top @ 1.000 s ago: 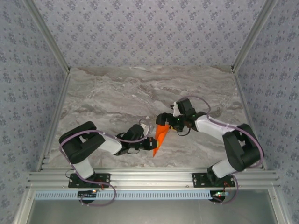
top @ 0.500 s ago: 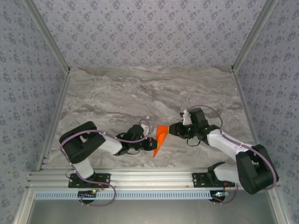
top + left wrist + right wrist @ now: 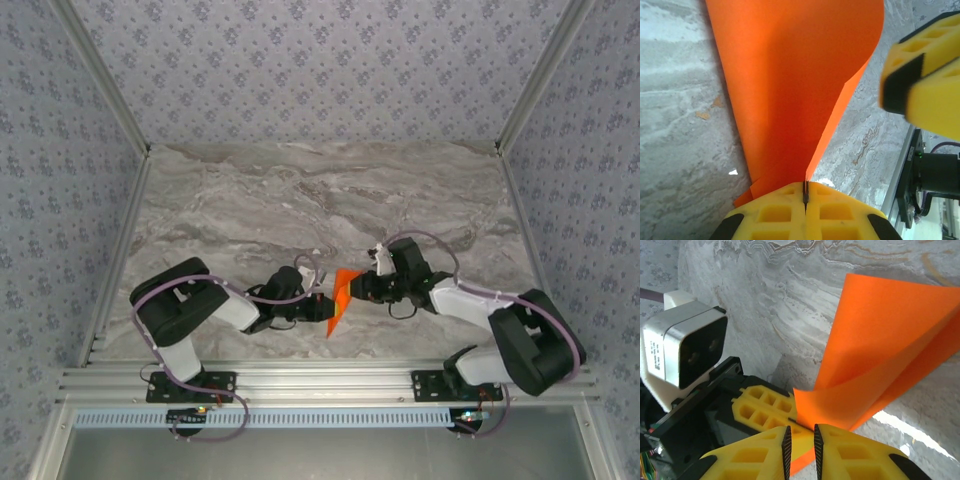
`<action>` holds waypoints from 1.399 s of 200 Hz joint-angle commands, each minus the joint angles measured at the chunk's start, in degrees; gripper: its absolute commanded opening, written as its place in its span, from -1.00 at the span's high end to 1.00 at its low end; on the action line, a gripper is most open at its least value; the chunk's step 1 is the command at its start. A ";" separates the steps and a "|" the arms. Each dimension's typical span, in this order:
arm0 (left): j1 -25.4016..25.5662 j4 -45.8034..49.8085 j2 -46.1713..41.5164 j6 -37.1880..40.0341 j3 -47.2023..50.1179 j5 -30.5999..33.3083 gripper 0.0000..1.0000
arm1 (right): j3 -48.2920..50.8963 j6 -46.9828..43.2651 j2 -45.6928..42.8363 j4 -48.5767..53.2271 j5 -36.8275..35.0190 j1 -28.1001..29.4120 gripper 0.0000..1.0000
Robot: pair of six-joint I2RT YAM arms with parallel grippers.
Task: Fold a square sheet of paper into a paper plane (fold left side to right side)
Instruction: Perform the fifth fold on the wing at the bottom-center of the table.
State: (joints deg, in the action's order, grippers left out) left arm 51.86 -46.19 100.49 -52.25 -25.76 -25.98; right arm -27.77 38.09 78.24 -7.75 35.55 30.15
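A table top (image 3: 300, 200) with a grey marble pattern, veined pale and brownish, lies inside 3 walls (image 3: 320, 70) papered blue-grey with small repeated flower motifs. 2 slanting aluminium posts (image 3: 103, 80) run up the back corners, and ribbed aluminium rails (image 3: 330, 380) lie across the near edge. Just below the rails sits a pale slotted strip (image 3: 300, 417), and under it a plain grey panel (image 3: 320, 455).
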 commanded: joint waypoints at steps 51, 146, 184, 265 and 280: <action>-0.96 -2.88 3.55 -1.97 1.11 -0.82 1.00 | -4.17 -1.52 6.42 -4.14 -1.51 0.69 0.62; -2.42 -6.02 7.02 -5.18 1.29 -1.79 1.00 | -4.13 -1.53 11.02 -7.89 -2.71 -0.13 0.65; -2.54 -7.02 8.31 -5.89 1.24 -2.23 1.00 | -4.77 -1.57 12.77 -8.34 -2.50 -0.36 0.65; -2.55 -6.89 9.11 -5.67 1.06 -2.50 1.00 | -6.51 -1.59 16.63 -5.80 -3.40 -0.54 0.67; -2.59 -6.89 9.18 -5.67 0.97 -2.53 1.00 | -6.67 -1.58 17.18 -5.29 -3.71 -0.62 0.67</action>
State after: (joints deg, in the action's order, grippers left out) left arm 49.10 -57.08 105.67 -60.60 -25.06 -31.16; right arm -33.28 37.65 93.93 -15.25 33.85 29.98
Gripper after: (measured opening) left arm 0.040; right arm 0.167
